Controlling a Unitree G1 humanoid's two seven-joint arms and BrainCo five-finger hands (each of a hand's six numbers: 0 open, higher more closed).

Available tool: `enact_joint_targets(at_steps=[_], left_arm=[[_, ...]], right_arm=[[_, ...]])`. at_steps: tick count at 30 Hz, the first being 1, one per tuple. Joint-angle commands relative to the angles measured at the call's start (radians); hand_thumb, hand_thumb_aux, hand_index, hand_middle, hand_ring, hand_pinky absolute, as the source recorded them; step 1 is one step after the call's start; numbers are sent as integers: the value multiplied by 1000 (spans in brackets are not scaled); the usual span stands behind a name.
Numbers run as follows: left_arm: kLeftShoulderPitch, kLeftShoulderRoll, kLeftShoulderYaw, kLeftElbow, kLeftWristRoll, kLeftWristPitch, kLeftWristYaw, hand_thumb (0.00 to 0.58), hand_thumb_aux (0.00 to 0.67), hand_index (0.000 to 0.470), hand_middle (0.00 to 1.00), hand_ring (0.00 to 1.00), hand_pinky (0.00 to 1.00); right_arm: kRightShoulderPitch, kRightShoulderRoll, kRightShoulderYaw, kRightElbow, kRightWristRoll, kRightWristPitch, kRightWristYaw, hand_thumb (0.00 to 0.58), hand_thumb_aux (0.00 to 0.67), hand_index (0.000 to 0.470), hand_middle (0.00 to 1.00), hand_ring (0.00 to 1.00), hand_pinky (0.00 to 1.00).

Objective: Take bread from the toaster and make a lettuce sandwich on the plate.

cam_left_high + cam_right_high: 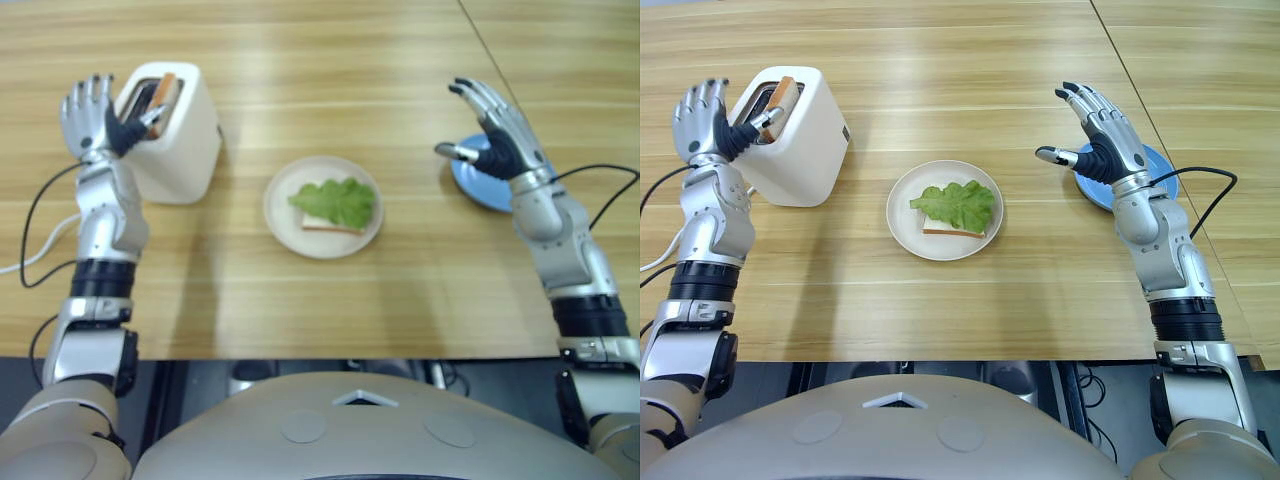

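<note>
Tabletop (940,60), ruffled green lettuce (955,203) over bread (948,232)

A white toaster (800,140) stands at ten o'clock from the round cream plate (905,230), with a browned bread slice (783,97) upright in its slot. On the plate lies a second slice (950,229), flat, topped with green lettuce (955,203).
</note>
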Motion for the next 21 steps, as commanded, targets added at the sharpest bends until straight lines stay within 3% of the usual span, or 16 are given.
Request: enact_joint_targets(at_steps=[1,10,11,12,13,21], left_arm=[[-35,-3,-51,116,-35,-18,-4,0,0,0,0,0,0],[-37,-7,-82,157,-83,-32,34,0,0,0,0,0,0],[-35,-6,-72,155,-97,-35,45,79,47,32,0,0,0],[-34,-3,-61,147,-107,-38,61,580,670,460,408,408,408],[-31,0,-51,134,-118,-41,75,580,670,460,1000,1000,1000],[-7,7,-16,-43,-145,-91,198,580,670,460,1000,1000,1000]], right_arm=[[-2,-6,-9,19,10,-2,9,0,0,0,0,0,0],[-12,9,-1,83,33,-23,14,0,0,0,0,0,0],[-12,9,-1,83,31,-24,13,0,0,0,0,0,0],[-13,10,-1,83,32,-26,13,0,0,0,0,0,0],[-14,10,0,84,31,-26,12,0,0,0,0,0,0],[-20,13,5,89,22,-25,7,0,0,0,0,0,0]])
